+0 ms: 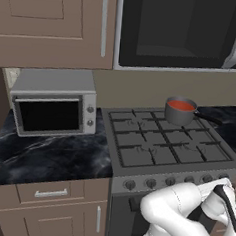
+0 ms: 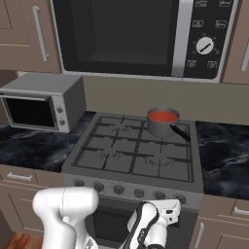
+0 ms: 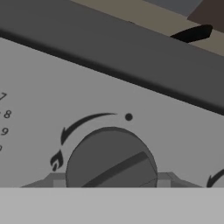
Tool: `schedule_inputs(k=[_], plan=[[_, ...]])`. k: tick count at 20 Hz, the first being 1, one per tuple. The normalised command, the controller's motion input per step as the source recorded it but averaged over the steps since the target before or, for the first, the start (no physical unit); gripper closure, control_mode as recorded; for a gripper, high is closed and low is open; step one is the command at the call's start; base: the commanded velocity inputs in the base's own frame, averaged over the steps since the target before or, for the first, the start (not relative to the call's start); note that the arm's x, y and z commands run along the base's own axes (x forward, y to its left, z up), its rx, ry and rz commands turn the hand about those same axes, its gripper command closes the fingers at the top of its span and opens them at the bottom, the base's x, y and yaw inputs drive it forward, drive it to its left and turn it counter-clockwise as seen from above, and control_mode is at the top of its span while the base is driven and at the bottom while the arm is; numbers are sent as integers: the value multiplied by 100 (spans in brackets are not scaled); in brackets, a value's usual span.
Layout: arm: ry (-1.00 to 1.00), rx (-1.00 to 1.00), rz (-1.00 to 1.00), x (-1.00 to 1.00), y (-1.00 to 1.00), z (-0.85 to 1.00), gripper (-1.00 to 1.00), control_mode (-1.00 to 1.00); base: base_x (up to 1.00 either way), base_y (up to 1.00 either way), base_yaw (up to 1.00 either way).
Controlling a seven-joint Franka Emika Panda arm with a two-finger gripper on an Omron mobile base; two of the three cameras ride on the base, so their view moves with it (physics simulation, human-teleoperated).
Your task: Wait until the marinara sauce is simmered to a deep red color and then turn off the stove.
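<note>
Overhead, the microwave (image 2: 141, 36) hangs above the stove (image 2: 136, 151). Low at 6 o'clock, the arm (image 2: 65, 209) bends toward the knob (image 3: 111, 159), gripper (image 2: 176, 202) closed, apparently around it. Sauce (image 2: 163, 116) sits at 1 o'clock on the grates.

A black marbled table (image 1: 46, 157) runs along the wall on both sides of the stove (image 1: 163, 143), which sits set into it, its dark grey top level with the table. On the table's left stretch stands a boxy silver toaster oven (image 1: 53, 107), pushed back against the wall and just beside the stove's left edge. Black grid grates (image 2: 133, 151) cover the stove top. On the rear right grate rests a grey metal saucepan (image 2: 163, 125), its dark handle pointing right and forward, holding the red marinara sauce (image 2: 163, 116). A row of small round knobs (image 2: 119, 189) lines the stove's front panel.
</note>
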Motion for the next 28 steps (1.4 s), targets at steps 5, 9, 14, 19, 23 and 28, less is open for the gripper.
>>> schedule_inputs(k=[5, 9, 14, 19, 23, 28], plan=[[0, 0, 0, 0, 0, 0, 100, -100, 0, 0, 0], [0, 0, 0, 0, 0, 0, 100, -100, 0, 0, 0], [0, 0, 0, 0, 0, 0, 100, -100, 0, 0, 0], [0, 0, 0, 0, 0, 0, 100, -100, 0, 0, 0], [0, 0, 0, 0, 0, 0, 100, -100, 0, 0, 0], [0, 0, 0, 0, 0, 0, 100, -100, 0, 0, 0]])
